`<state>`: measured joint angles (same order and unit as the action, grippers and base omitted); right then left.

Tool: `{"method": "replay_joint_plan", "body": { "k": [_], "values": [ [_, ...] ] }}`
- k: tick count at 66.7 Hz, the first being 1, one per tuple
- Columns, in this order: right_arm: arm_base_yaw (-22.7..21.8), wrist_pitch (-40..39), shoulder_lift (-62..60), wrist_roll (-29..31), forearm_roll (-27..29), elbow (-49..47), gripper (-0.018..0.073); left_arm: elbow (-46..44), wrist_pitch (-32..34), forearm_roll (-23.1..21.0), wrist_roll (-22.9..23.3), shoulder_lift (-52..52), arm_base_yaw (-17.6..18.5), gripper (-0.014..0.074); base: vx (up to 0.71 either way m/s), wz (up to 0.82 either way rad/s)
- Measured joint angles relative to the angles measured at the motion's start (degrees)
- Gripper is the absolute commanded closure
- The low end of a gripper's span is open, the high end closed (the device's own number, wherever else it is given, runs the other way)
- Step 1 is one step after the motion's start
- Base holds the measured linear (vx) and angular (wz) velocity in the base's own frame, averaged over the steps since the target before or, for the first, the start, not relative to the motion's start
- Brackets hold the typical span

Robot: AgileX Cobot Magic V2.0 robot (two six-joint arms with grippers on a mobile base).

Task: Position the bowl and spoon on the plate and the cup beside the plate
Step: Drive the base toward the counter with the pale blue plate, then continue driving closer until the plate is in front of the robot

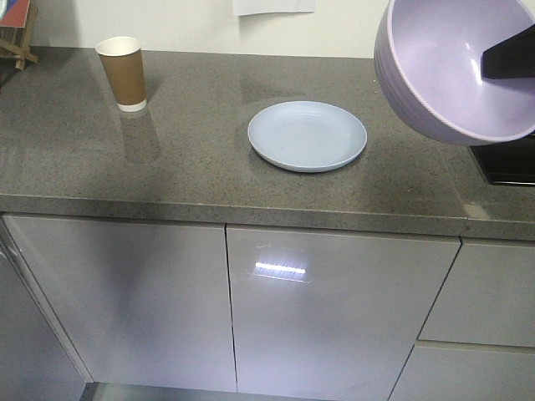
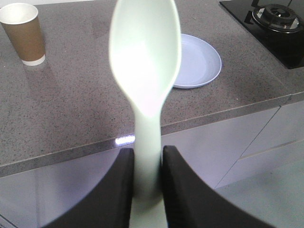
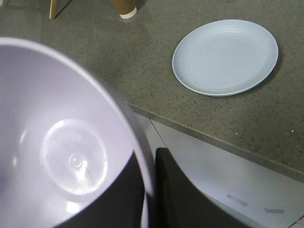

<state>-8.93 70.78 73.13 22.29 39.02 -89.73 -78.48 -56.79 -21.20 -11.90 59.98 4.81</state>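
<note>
1. Your left gripper is pinching the flat handle of the short pale mint-green plastic spoon, with a dark finger pressed on each side. The oval scoop points away from the wrist and is held in the air.
2. Your right gripper is clamped on the rim of the small round lavender-purple plastic bowl, one finger inside and one outside. The bowl hangs tilted at the right of the scene, off the counter.
3. The round pale blue plate lies flat on the grey speckled stone counter, right of middle.
4. The tall brown paper cup stands upright at the far left, well apart from the plate.
5. A black gas hob sits at the counter's right end.
</note>
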Motion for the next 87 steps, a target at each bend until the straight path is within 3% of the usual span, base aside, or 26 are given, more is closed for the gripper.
{"method": "replay_joint_plan", "body": {
  "k": [87],
  "values": [
    [0.00,0.00,0.00,0.00,0.00,0.00,0.0566,0.00,0.00,0.00,0.00,0.00,0.00,0.0603,0.06,-0.03]
  ]
}}
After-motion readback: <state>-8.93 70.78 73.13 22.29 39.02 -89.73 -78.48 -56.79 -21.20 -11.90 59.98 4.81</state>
